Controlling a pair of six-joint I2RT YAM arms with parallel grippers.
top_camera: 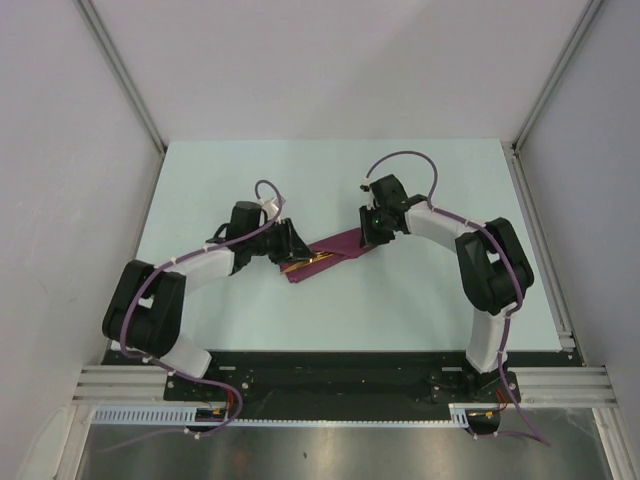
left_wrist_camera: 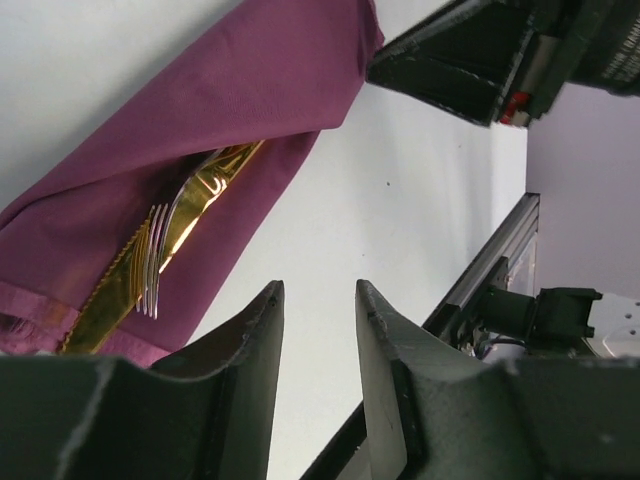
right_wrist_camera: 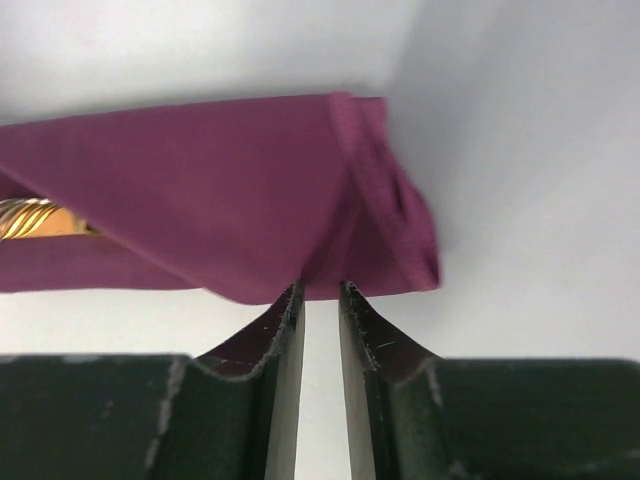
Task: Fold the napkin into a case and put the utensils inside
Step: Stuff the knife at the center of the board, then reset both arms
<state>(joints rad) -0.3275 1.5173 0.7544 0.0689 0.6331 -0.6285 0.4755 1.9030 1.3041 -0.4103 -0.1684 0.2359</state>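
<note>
The pale bench (top_camera: 420, 300) carries the plum-magenta case (top_camera: 338, 246) at the centre of the top view, a narrow folded strip lying on a slant from lower left to upper right between the two arms. At the strip's lower-left end the left tool (left_wrist_camera: 315, 335) stands at a middling gap over the cloth, gripping nothing. At the upper-right end the right tool (right_wrist_camera: 318, 293) is parted by only a narrow slit, its tips right at the cloth's folded corner. The utensils (left_wrist_camera: 150, 265), one golden with a toothed edge and one with tines, lie tucked in the case's open end, left of frame in the left wrist view.
</note>
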